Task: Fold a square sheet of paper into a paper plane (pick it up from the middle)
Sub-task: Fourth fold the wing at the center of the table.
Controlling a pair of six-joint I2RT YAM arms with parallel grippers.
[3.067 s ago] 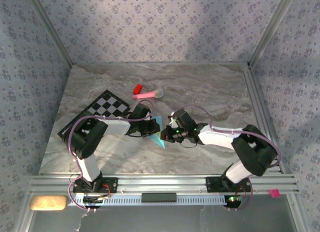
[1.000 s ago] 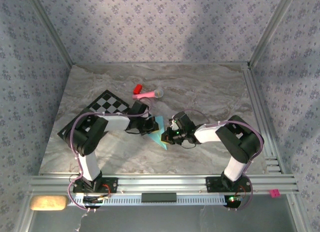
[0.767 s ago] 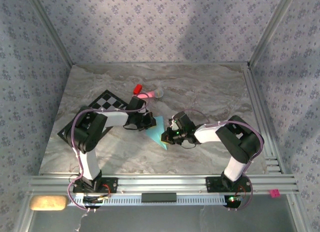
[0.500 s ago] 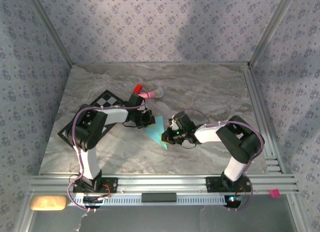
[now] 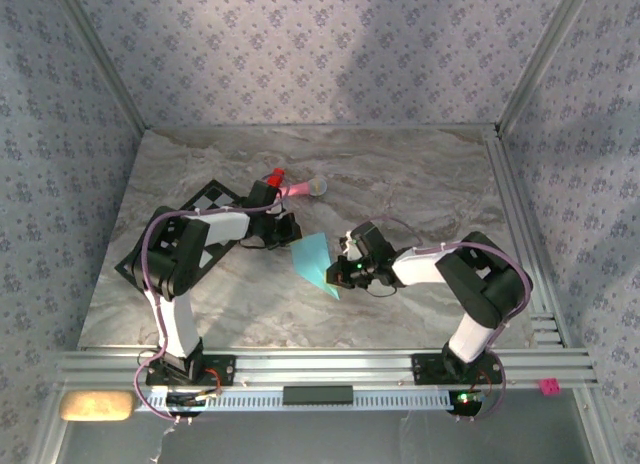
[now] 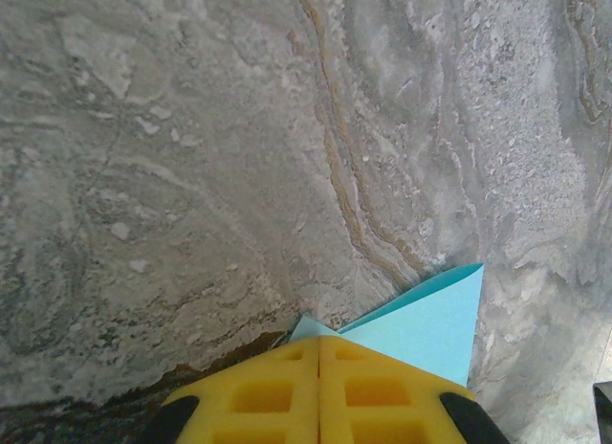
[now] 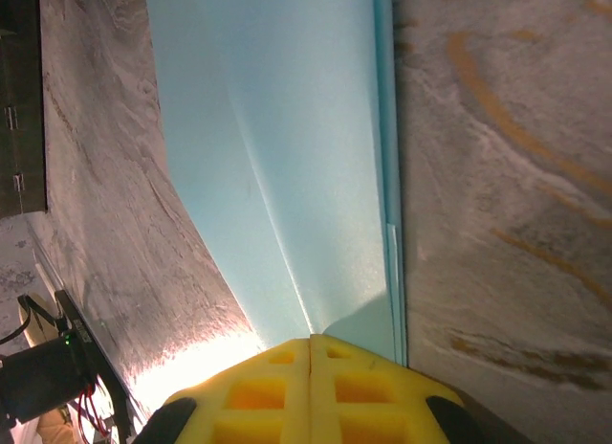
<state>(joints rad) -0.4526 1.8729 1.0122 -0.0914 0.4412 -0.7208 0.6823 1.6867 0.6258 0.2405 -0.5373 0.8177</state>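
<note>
Partway, I judge: the paper (image 5: 314, 261) lies on the table (image 5: 430, 184) as a folded wedge (not yet a slim dart), the right gripper (image 5: 338, 274), its 2 fingers pressed together, tip on its right edge, the left gripper (image 5: 288, 234) likewise closed, empty, beside it.

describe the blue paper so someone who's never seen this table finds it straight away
On the grey marble table, look near the middle, a little nearer the arms than the checkered mat and the pink stick toy. There lies the folded paper, flat and pointed like a wedge, with the right gripper at its right edge. It is the only light-blue thing, plain and unpatterned.
</note>
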